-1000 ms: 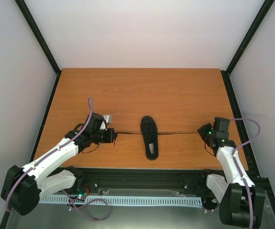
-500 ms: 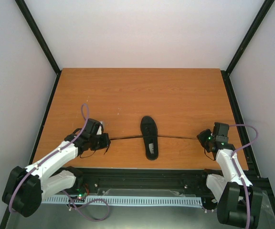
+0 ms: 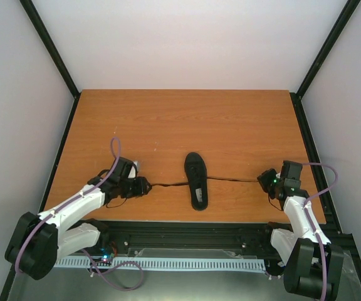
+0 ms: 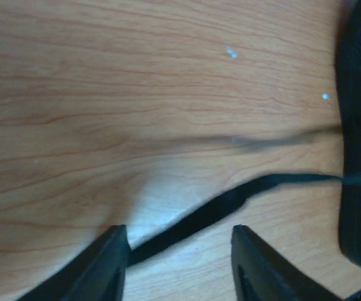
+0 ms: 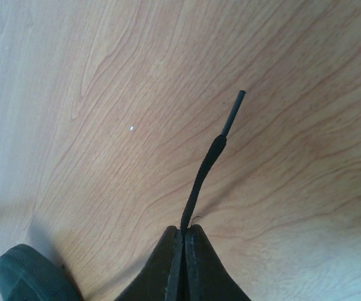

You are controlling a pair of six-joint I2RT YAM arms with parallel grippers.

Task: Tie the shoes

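The left gripper (image 3: 141, 186) sits low over the table (image 3: 187, 119), near its front edge and well to the left of the shoe (image 3: 196, 180). In the left wrist view its fingers (image 4: 102, 266) stand apart with a clear gap, so this claw is open and grips nothing. The left lace (image 4: 196, 219) hangs above the wood between the fingers, close against one of them, and sags in a loose curve from there to the shoe. The shoe rests on its sole at the middle of the table's front half, between the two arms. Its long axis runs from near to far, with the far end tilted slightly left. It is too small here to tell toe from heel. The right lace (image 3: 234, 179) leaves the shoe in a straight line to the right gripper (image 5: 183, 231), which is clamped on it. Its stiff tip pokes out past the closed fingertips. No crossing, knot or bow shows, so the step in hand looks like drawing the two ends out sideways before the first knot. The next move probably calls for the left claw to pinch its thin, slack lace. Then both ends can be carried over the shoe and crossed without dragging it.
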